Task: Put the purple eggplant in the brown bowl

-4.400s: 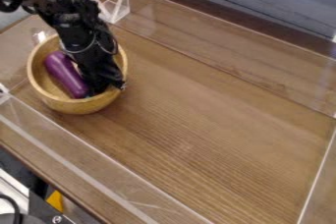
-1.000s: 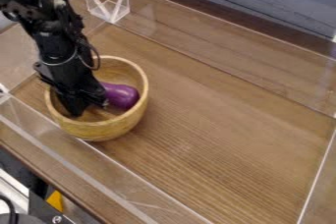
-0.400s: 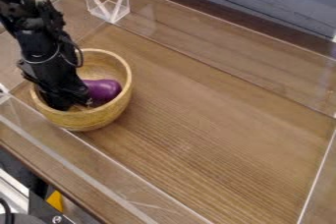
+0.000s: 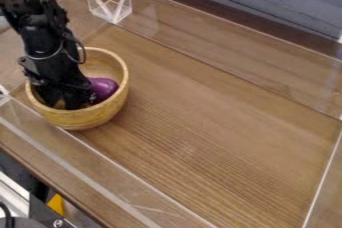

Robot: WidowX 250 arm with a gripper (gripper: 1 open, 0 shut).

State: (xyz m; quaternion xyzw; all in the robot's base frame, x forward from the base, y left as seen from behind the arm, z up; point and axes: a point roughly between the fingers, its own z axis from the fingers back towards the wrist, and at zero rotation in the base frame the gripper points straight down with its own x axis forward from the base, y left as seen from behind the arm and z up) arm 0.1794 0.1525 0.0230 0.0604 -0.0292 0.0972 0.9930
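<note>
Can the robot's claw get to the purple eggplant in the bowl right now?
Probably yes. The gripper is already down inside the bowl, right beside the eggplant, and nothing sits between them. Whether it touches the eggplant is hard to tell.

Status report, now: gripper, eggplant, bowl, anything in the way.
Gripper down inside the brown bowl, jaw state not readable. Purple eggplant in the bowl, beside the fingers. Nothing in the way on the table.
</note>
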